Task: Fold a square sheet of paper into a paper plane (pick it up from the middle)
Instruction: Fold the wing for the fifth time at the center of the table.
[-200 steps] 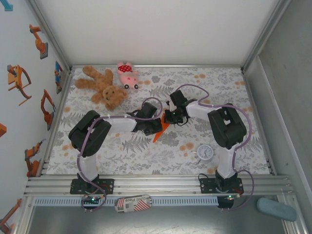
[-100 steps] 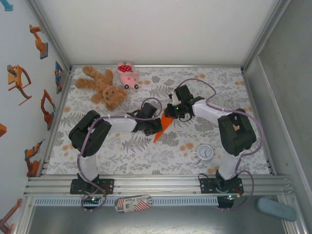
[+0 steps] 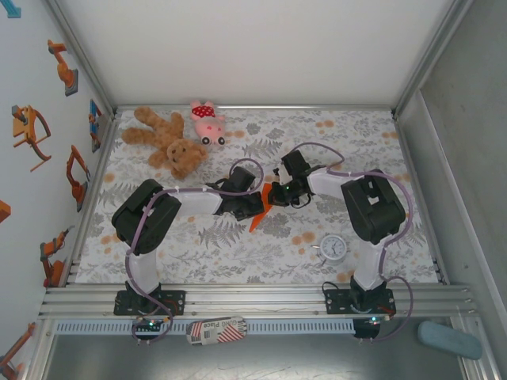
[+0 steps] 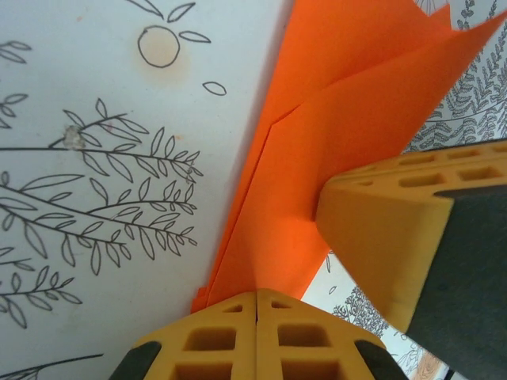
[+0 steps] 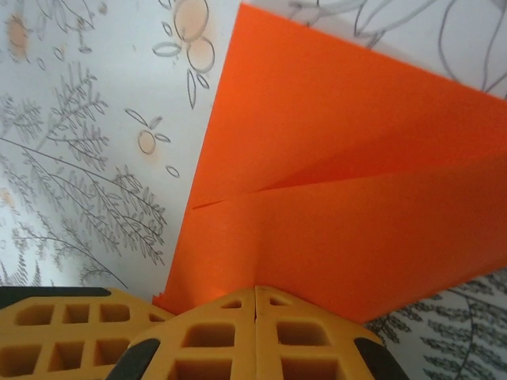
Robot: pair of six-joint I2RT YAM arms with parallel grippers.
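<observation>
1. jaws first: left gripper (image 4: 256, 294) has its fingers pressed together. the sheet of paper (image 4: 333, 134) runs edge-on into the closed seam, which reads as clamped near the paper's middle.
2. right gripper (image 5: 255, 293) fingers are likewise together, with the orange layers meeting the fingertips. in the left wrist view one of its yellow fingers lies flat on the paper's face, just beside the left fingertips. by my reading it is clamped on the same sheet.
3. paper state: not a flat square. layers overlap, and a slanted folded edge shows from both wrists. judged partly folded, not yet a finished dart.
4. position: about the middle of the table (image 3: 198, 253), between the two gripper heads. the free pointed end slants toward the near edge and a little left. cannot tell whether that tip touches the table.
5. key relation: both grips sit near the middle of the paper's length, left from the left-edge side, right from the right and slightly farther back. the long axis runs past the grips toward the near edge and the far side, so free length lies on the near and far sides of both jaws.
6. judgement: the next crease wants one jaw holding while the other releases and shifts along that axis. neither arm is clearly nearer.
7. outward: teddy bear (image 3: 170, 142) and pig (image 3: 206, 120) lie by the far left corner, clock (image 3: 333, 248) toward the near right. all are well apart from the paper.
</observation>
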